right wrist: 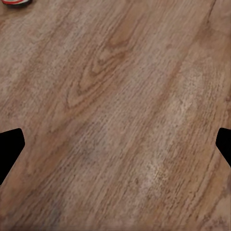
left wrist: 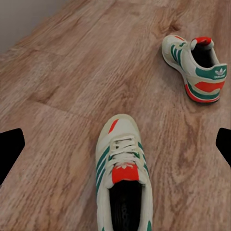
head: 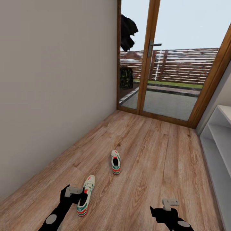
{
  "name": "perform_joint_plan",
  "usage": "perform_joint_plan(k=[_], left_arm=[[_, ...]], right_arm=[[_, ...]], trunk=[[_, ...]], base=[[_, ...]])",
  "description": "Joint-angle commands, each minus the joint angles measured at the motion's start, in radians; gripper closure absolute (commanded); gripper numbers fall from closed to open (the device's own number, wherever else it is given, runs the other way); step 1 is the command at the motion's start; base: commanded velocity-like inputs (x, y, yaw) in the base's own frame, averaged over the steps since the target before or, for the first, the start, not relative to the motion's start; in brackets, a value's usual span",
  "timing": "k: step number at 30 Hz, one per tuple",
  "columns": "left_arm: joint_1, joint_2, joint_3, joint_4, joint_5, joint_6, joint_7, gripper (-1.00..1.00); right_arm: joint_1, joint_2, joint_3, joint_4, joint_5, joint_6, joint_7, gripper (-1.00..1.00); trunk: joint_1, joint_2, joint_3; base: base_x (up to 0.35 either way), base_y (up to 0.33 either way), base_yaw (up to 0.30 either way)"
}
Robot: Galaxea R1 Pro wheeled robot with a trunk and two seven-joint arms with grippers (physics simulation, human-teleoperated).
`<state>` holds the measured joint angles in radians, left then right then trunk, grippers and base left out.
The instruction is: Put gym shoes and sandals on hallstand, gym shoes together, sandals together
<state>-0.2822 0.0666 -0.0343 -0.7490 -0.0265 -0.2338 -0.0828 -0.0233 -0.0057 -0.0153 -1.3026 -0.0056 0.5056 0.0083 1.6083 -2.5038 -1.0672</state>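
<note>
Two gym shoes lie on the wood corridor floor (head: 150, 150). The nearer gym shoe (head: 86, 194) (left wrist: 124, 178) points away from me, its opening right under my left gripper (head: 77, 192) (left wrist: 115, 147), which hovers open above its heel end. Further off lies the second gym shoe (head: 115, 162) (left wrist: 197, 67), heel toward me. Over bare planks at the lower right, my right gripper (head: 170, 202) (right wrist: 115, 144) is open and holds nothing. The pale hallstand (head: 221, 144) runs along the right edge. The sandals are out of view.
A plain wall (head: 54, 96) bounds the corridor on the left. A wood-framed glass door (head: 150, 64) closes the far end, with dark foliage (head: 128, 32) and a hedge outside it. Open floor lies between shoes and hallstand.
</note>
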Motion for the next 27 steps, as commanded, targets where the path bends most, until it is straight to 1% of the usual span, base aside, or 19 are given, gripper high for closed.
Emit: perform_joint_plan(k=[1, 3, 7, 13, 16, 27], left_arm=[[-0.012, -0.001, -0.002, 0.000, -0.003, -0.003, 0.000, -1.00], [-0.034, -0.008, -0.002, 0.002, -0.004, -0.003, 0.000, -1.00], [-0.059, -0.013, -0.002, 0.006, -0.008, -0.001, 0.000, -1.00], [-0.069, -0.019, -0.002, 0.016, -0.024, -0.001, 0.000, -1.00], [-0.070, -0.020, -0.002, 0.059, -0.029, -0.002, 0.000, -1.00], [-0.071, -0.021, -0.002, 0.074, -0.032, -0.004, 0.000, -1.00]], right_arm=[[0.000, 0.000, 0.000, -0.001, -0.001, 0.005, 0.001, -1.00], [0.000, 0.000, 0.000, -0.001, -0.001, 0.005, 0.001, -1.00], [0.000, 0.000, 0.000, -0.001, -0.001, 0.005, 0.001, -1.00], [-0.001, 0.000, 0.000, -0.002, -0.001, 0.005, 0.001, -1.00], [-0.001, 0.000, -0.001, -0.011, -0.001, 0.005, 0.001, -1.00], [0.000, 0.000, -0.002, -0.014, -0.001, 0.005, 0.001, -1.00]], trunk=[[0.000, 0.000, -0.002], [0.000, 0.000, -0.004], [0.000, 0.000, -0.006], [0.000, 0.000, -0.006], [0.001, -0.001, -0.018], [0.006, -0.004, -0.071]], base=[[0.000, 0.000, 0.000], [0.000, 0.000, 0.000], [0.000, 0.000, 0.000], [0.000, 0.000, 0.000], [0.000, 0.000, 0.000], [0.000, 0.000, 0.000]])
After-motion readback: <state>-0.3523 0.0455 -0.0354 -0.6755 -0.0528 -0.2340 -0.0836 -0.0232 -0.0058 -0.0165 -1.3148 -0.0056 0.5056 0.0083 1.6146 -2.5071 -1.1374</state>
